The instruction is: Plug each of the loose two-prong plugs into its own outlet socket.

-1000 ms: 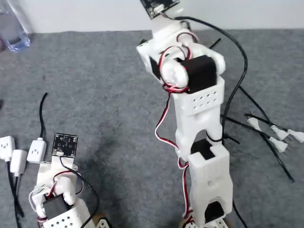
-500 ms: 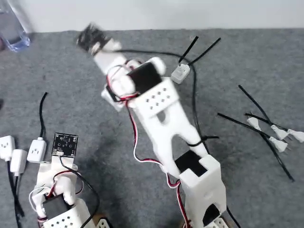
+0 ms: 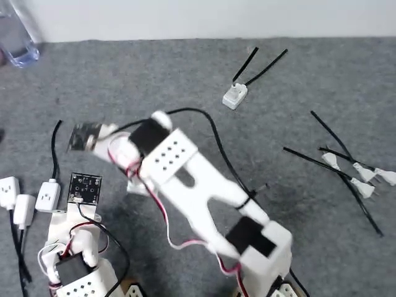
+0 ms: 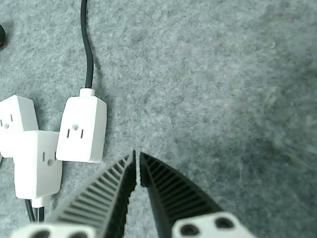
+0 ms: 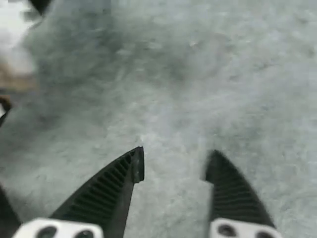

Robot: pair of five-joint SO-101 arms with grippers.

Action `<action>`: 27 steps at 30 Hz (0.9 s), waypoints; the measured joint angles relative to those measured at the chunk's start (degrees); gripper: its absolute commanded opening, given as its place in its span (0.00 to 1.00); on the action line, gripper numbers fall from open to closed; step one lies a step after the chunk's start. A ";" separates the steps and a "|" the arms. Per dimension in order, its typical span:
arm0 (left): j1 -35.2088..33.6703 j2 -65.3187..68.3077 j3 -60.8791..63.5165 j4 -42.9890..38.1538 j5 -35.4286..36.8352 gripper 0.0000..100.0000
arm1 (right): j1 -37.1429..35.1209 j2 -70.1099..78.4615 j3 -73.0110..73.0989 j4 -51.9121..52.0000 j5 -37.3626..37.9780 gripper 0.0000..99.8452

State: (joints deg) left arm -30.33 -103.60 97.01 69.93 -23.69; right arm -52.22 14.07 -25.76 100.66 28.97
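Note:
Three white outlet sockets [image 4: 81, 129] [image 4: 17, 116] [image 4: 37, 163] lie close together on the grey carpet, each on a black cord; in the high view they sit at the far left [image 3: 48, 195]. My left gripper [image 4: 137, 158] is shut and empty, its tips just beside the nearest socket. Several loose two-prong plugs [image 3: 364, 180] on black cords lie at the far right. My right arm stretches across the middle, its wrist end [image 3: 86, 136] near the left arm. The right gripper [image 5: 173, 166] is open over bare carpet with nothing between its fingers.
A small white block [image 3: 235, 96] with two black cords lies at the back centre. A clear plastic bottle [image 3: 15, 37] stands at the back left corner. The left arm's base [image 3: 77, 272] fills the front left.
My right arm has swung from the back centre down and to the left, ending near the left arm and uncovering the white block. The left arm has not moved.

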 measured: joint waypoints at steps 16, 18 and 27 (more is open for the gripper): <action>2.02 0.00 0.00 0.00 0.00 0.02 | 0.79 -54.59 50.29 0.00 6.07 0.23; 2.99 0.00 0.00 0.00 0.00 0.02 | 1.49 -66.11 56.62 -0.26 6.15 0.23; 3.52 0.00 0.00 -3.87 -0.35 0.02 | 15.82 -107.43 78.15 -7.74 6.15 0.23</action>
State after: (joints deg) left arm -26.81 -103.60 97.01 66.07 -24.04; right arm -36.40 -93.36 52.40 92.92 35.12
